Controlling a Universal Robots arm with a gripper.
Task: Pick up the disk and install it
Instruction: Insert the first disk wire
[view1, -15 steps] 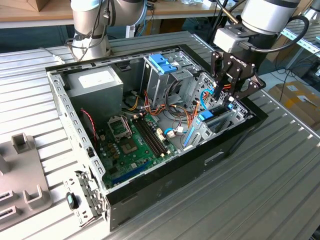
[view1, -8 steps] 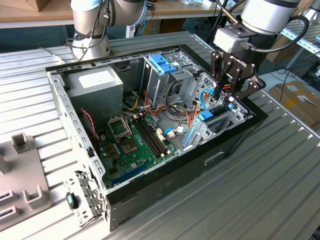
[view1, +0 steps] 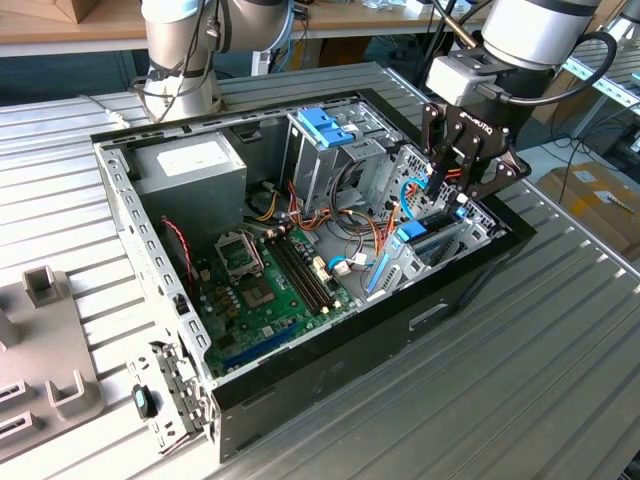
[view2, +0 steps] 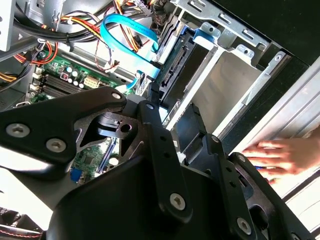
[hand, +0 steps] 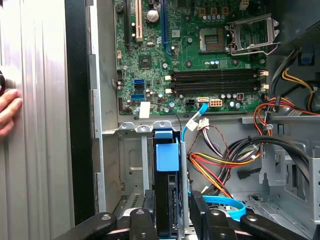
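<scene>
gripper (hand: 172, 212) straddles the upright disk (hand: 166, 159) in the drive bay (hand: 131, 165); whether clenched, i cannot tell.

Ribbed table (view1: 540, 385), open computer case (view1: 340, 385), maybe grey fixtures (view1: 45, 345)

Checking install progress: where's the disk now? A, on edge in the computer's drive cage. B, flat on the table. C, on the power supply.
A: the first wrist view shows the disk standing on edge inside the drive cage, at the tool.
</scene>
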